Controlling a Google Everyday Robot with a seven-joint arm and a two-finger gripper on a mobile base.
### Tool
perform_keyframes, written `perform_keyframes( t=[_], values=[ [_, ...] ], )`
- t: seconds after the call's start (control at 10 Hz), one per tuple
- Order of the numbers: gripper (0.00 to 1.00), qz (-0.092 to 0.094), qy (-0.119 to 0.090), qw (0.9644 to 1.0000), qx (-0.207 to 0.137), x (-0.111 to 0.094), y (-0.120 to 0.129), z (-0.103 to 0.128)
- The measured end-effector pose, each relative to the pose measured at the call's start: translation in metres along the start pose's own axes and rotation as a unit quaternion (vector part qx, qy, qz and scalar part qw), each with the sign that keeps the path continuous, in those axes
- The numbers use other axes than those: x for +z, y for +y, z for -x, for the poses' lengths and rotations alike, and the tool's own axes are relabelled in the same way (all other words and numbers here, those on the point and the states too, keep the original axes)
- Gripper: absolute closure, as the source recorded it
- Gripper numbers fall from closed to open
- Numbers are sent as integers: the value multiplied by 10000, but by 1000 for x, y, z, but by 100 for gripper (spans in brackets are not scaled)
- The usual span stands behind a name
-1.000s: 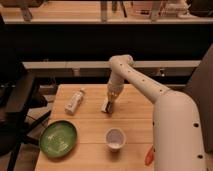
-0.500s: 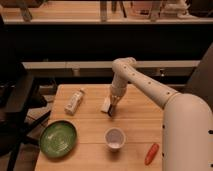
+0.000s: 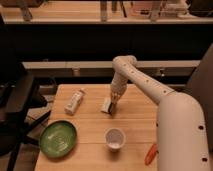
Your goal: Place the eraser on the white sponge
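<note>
The white sponge [image 3: 105, 105] lies flat on the wooden table [image 3: 95, 127], near its middle. My gripper [image 3: 114, 104] hangs from the arm right at the sponge's right edge, low over the table. A small dark shape at the gripper's tip, against the sponge's right side, looks like the eraser [image 3: 113, 108]; I cannot tell whether it is held or resting there.
A white bottle [image 3: 75, 101] lies on its side at the table's left. A green plate [image 3: 58, 138] sits at the front left. A white round cup [image 3: 115, 138] stands at the front middle. An orange carrot-shaped object [image 3: 150, 154] lies at the front right, beside my white arm body.
The gripper has shifted slightly right to the sponge's right edge. My arm body has shifted, so the carrot-shaped object shows more fully.
</note>
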Motion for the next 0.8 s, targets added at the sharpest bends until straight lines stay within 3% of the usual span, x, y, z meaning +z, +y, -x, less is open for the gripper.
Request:
perform_keyframes(
  t=[0.5,0.8],
  values=[
    [22,-9,67,9999,-101,0,-14,-6],
    [20,-24,61,9999,-129,0,-14,-7]
  ],
)
